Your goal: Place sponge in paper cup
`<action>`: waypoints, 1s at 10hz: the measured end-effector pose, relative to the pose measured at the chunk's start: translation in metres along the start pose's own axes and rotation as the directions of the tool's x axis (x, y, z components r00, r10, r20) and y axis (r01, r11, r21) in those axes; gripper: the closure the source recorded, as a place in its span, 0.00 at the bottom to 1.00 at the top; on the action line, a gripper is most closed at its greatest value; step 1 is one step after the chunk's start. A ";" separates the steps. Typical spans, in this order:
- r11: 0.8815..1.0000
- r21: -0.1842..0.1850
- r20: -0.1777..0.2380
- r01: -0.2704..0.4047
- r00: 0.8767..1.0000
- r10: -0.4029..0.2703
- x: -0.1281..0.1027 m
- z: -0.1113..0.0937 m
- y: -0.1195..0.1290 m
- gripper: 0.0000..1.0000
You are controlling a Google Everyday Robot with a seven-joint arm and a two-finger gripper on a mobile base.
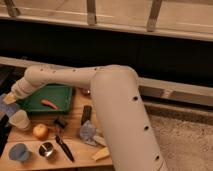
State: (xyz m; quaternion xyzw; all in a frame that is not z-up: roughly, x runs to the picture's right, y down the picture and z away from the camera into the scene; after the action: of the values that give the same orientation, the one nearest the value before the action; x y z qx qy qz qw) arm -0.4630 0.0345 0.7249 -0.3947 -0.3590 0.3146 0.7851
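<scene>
The claw (10, 100), pinching the sponge (8, 98), hangs just above the paper cup (20, 120); released off-centre, the sponge could tip the cup or land on the bench (80, 150).

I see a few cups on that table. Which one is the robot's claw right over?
The pale paper cup at the left edge, directly under the gripper. The blue cup and metal cup sit nearer the front.

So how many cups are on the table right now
2. A paper cup stands at the table's left edge, directly below the gripper with the sponge. A blue cup sits at the front left corner. The arm may hide others.
</scene>
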 end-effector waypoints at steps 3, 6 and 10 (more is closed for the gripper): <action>1.000 -0.017 -0.005 -0.024 1.000 0.024 0.011 0.011 -0.004 1.00; 0.998 -0.022 0.003 -0.059 0.998 0.059 0.022 0.011 -0.015 1.00; 0.994 -0.037 0.019 -0.104 0.994 0.105 0.035 0.021 -0.024 1.00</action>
State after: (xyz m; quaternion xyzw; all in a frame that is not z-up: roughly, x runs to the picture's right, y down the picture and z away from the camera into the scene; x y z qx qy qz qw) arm -0.4555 0.0581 0.7656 -0.4239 -0.3516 0.3528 0.7565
